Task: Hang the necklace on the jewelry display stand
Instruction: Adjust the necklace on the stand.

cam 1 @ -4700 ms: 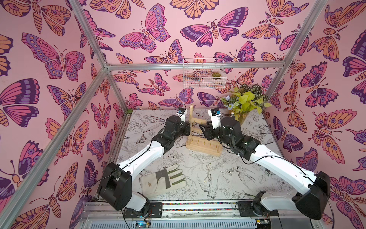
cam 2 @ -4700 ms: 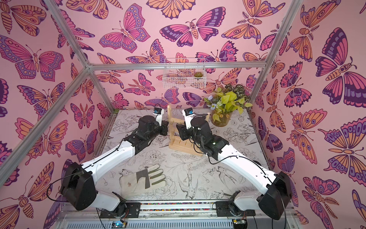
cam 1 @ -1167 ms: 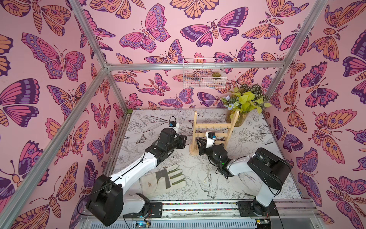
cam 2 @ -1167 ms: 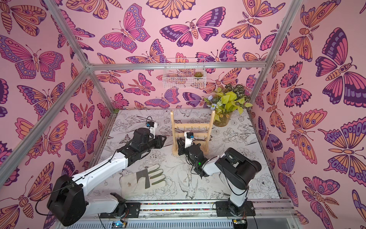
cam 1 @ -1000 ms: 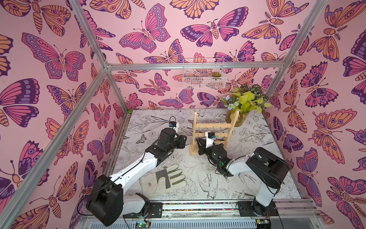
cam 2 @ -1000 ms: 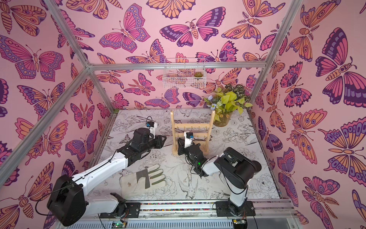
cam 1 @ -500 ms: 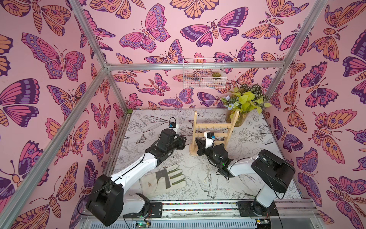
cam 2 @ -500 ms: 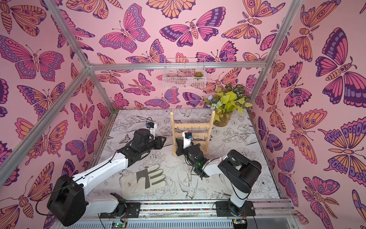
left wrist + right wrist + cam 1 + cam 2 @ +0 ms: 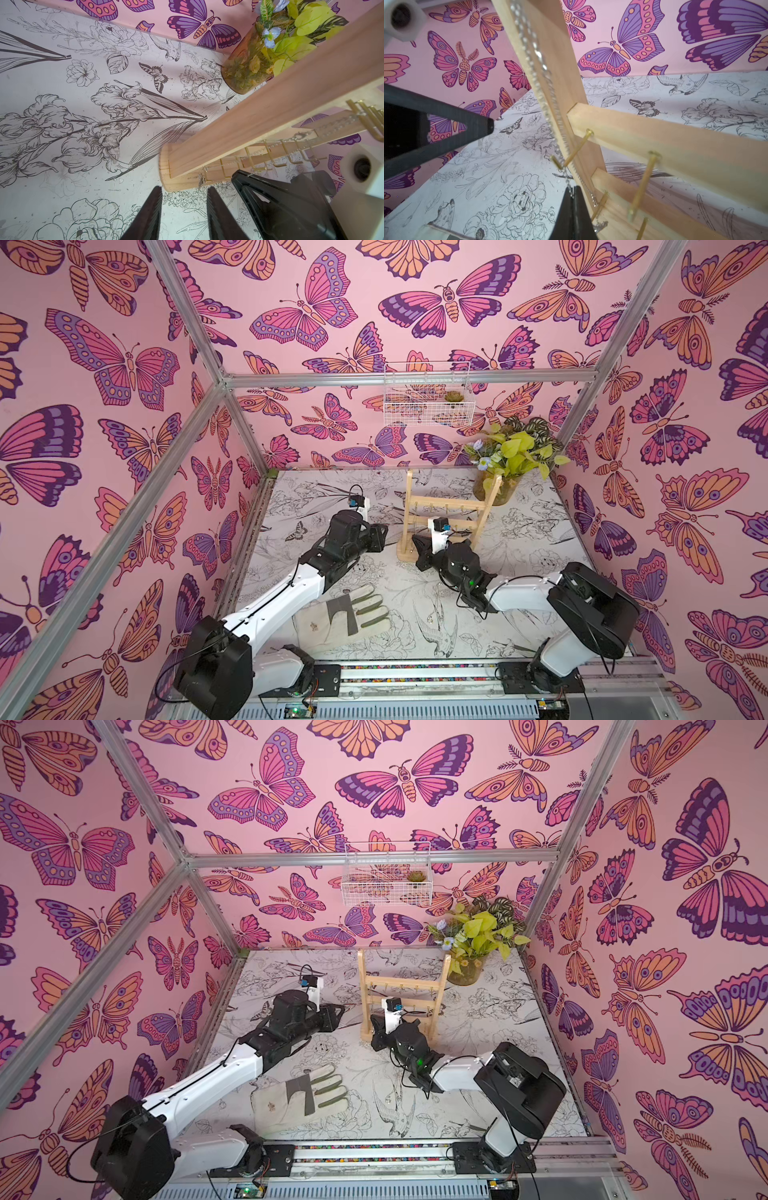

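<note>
The left arm reaches out long from its base, low over the worktop [image 9: 523, 560], with its wrist levelled towards the jewelry display stand [image 9: 446, 506]. Its left tool [image 9: 381, 536] stops just short of the near end of the stand's flat base. In the left wrist view the left tool [image 9: 184, 190] has its two dark fingers [image 9: 153, 207] a moderate way apart, with only the printed worktop between them; it holds nothing.

The right arm is folded up tight, elbow raised on its own side and forearm running back in towards the stand. The right tool [image 9: 417, 545] sits well above the worktop, right at the crossbars of the stand. In the right wrist view the right tool [image 9: 573, 191] is pressed closed, and the thin silver necklace [image 9: 544, 67] is pinched at its tips. From there the chain runs up along the wooden upright, passing close by a small gold hook [image 9: 577, 145] on a crossbar; I can't tell whether it rests on that hook.

The stand is upright, towards the back of the worktop, near a vase of leaves [image 9: 496, 489]. A work glove [image 9: 345, 614] lies flat near the front, beside the left arm.
</note>
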Controlling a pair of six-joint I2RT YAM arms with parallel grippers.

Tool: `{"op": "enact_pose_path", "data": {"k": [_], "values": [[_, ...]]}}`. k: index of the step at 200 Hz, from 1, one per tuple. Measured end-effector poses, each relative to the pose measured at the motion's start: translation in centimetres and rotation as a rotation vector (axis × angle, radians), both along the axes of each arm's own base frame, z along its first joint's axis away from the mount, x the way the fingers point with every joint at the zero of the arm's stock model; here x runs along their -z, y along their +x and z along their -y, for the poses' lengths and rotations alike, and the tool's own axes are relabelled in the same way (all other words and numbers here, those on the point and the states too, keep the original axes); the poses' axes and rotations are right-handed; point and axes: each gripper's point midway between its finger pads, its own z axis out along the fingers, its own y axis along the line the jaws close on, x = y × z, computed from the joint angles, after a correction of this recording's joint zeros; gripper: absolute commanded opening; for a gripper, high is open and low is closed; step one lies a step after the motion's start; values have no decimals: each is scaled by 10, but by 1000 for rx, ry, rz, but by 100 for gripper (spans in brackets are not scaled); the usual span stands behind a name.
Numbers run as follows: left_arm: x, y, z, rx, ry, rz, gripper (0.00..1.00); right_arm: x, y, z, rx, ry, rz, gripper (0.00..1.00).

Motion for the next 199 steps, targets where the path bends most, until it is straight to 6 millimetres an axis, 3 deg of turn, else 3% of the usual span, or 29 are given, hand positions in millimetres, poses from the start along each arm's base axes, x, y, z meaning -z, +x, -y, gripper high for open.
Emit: {"op": "enact_pose_path", "data": {"k": [71, 122, 146, 168, 199], "values": [[1, 0, -1, -2, -2, -3, 39, 9, 5, 6, 42, -29, -11, 0], [-2, -1, -2, -4, -8, 0, 39, 15, 6, 10, 61, -61, -20, 20], [-3, -1, -1, -1, -12, 2, 38, 19, 6, 12, 68, -82, -25, 21], [-3, -2, -1, 2, -13, 0, 38, 12, 5, 14, 68, -79, -18, 26], [-1, -7, -2, 5, -13, -19, 38, -17, -2, 21, 67, -56, 4, 40]]}}
